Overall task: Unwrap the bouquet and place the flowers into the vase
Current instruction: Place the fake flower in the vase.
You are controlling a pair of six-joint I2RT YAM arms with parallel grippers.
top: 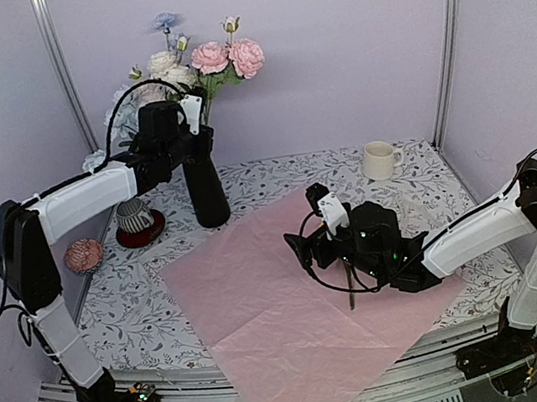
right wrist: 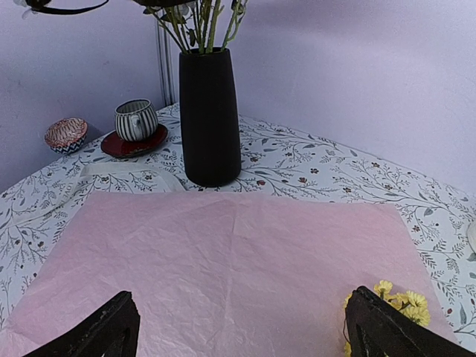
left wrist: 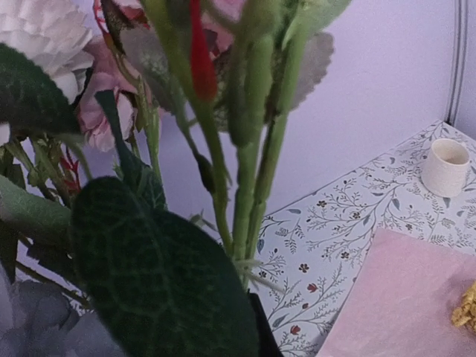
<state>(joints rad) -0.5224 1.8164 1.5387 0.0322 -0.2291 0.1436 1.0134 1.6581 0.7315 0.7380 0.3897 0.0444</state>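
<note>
In the vase [top: 209, 192], toward the back of the table [top: 280, 174], the flowers [top: 212, 60] stand upright, with pink and white roses and a pale blue bloom fanned above its mouth. Just above that mouth the left gripper [top: 198, 136] sits at the green stems with its jaws pressed together. Leaves hide whether they pinch a stem. In front of the vase the wrapping paper [top: 264, 303] lies unfolded and flat, its far edge close to the vase's foot. Over the paper, front-right of the vase, the right gripper [top: 303, 254] hangs with its jaws spread wide, holding nothing. A small yellow cluster [right wrist: 394, 297] lies on the paper just beside one of its fingers [right wrist: 387, 327]. Left of the vase a striped cup [top: 134, 214] sits on a red saucer [top: 152, 231], and a cream ribbon [right wrist: 126, 175] lies near the vase's foot on that side. Well to the right of the vase stands a white mug [top: 379, 159].
</note>
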